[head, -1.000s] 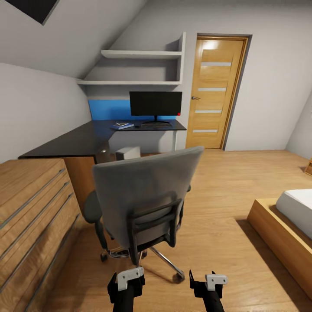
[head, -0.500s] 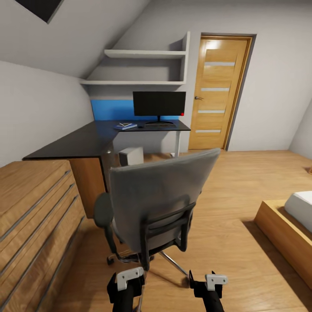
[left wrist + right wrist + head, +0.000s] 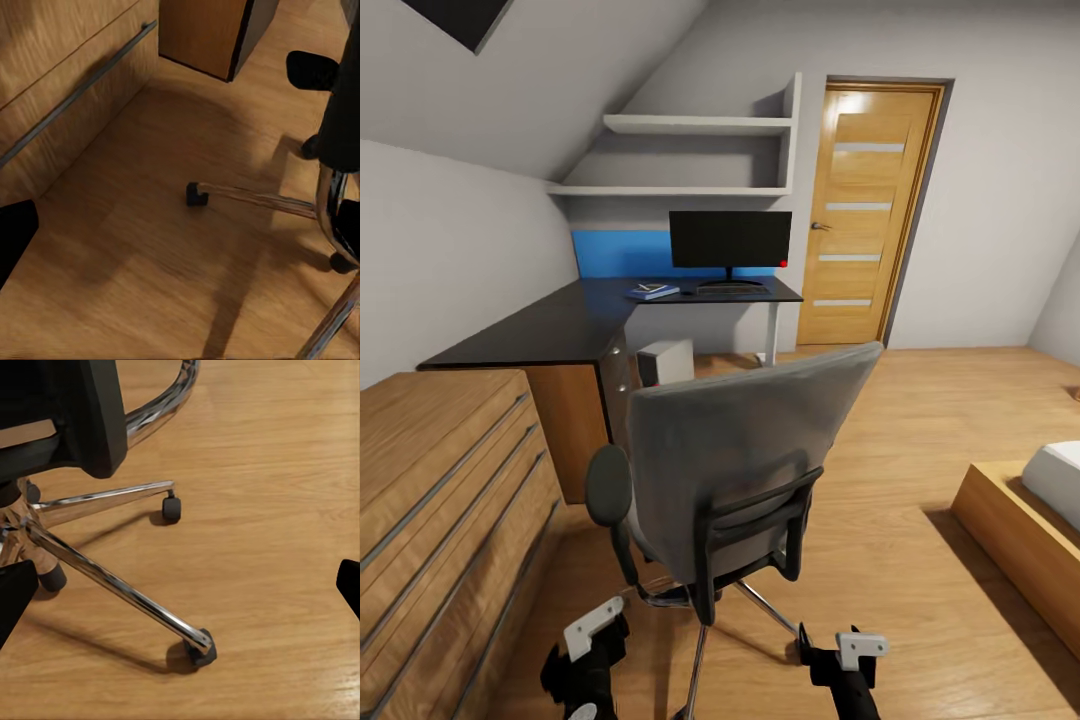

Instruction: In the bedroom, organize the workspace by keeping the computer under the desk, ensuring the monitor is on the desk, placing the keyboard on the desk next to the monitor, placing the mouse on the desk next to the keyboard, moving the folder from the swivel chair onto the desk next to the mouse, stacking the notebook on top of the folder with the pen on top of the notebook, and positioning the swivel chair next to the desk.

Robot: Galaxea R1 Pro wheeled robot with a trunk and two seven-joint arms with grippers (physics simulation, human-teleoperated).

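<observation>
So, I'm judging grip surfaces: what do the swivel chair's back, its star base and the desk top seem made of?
The swivel chair back looks like matte grey fabric padding, with no shine. Its star base looks like chromed metal: bright mirror-like highlights along the legs, with black casters. The desk top appears a smooth black laminate or painted board with a faint sheen.

This is a home bedroom with a study corner: a sloped ceiling and wood floor (image 3: 920, 420), a bed (image 3: 1050, 480) well right of the black counter (image 3: 560, 325), which carries a monitor (image 3: 730, 240) beside a wooden door (image 3: 865, 215).
</observation>
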